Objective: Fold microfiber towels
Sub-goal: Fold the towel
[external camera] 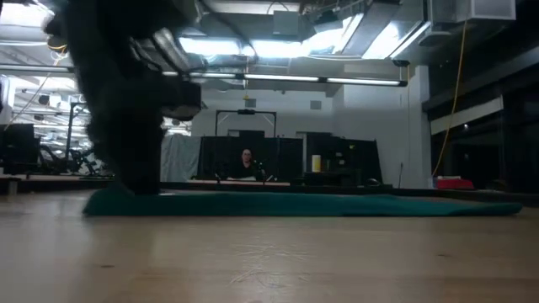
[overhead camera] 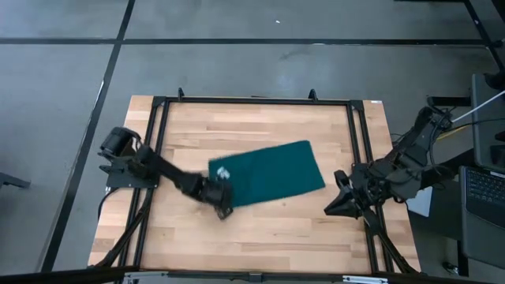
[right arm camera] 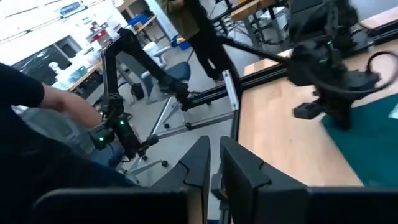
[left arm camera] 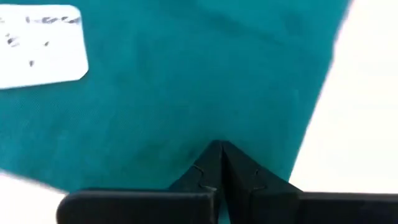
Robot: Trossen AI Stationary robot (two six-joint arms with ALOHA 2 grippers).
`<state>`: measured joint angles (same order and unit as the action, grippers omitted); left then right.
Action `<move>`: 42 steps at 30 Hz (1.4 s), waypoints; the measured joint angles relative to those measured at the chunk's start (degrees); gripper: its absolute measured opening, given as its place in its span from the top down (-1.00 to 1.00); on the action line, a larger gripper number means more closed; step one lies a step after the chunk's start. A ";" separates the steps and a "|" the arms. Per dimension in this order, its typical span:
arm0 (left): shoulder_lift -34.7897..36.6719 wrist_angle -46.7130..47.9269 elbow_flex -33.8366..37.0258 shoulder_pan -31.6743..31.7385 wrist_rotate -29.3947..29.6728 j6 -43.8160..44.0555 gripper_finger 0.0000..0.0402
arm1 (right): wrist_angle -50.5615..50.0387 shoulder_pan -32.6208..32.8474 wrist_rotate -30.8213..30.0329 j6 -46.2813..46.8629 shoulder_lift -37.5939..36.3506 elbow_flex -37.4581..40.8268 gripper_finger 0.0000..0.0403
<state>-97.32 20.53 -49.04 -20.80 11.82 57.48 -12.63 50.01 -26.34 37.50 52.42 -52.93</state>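
1. Towel (overhead camera: pixel 272 173) lies flat and slanted near the middle of the tabletop (overhead camera: pixel 260 229), already a rectangle, its white tag (overhead camera: pixel 223 170) at the end nearest the left arm
2. Left gripper (overhead camera: pixel 222 202) sits at that end's near corner; in its wrist view the jaws are shut on top of the cloth, inside its edge, so this looks like a press to slide it round
3. Next move, as I judge it: swing the cloth round, dragging that end toward the near side
4. Right gripper (right arm camera: pixel 213 163) waits above the tabletop, just inside its right edge, jaws nearly closed, holding nothing
5. Low view alone shows how flat the cloth lies; left wrist view alone shows the shut jaws on top of it
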 joint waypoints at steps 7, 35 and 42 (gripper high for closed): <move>-12.16 -13.36 -20.69 -13.78 6.12 16.35 0.99 | -0.04 3.17 -0.21 1.06 2.24 0.00 0.80; -5.87 29.36 -17.02 -1.02 12.38 6.48 0.99 | 7.56 11.33 -13.89 0.90 6.94 0.00 0.81; -5.25 20.49 -9.16 -2.13 6.50 3.20 0.99 | 10.96 11.44 -13.91 1.03 6.94 0.02 0.81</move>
<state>-102.57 41.03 -58.20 -22.92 18.31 60.68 -1.67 61.45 -40.24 38.53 59.35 -52.90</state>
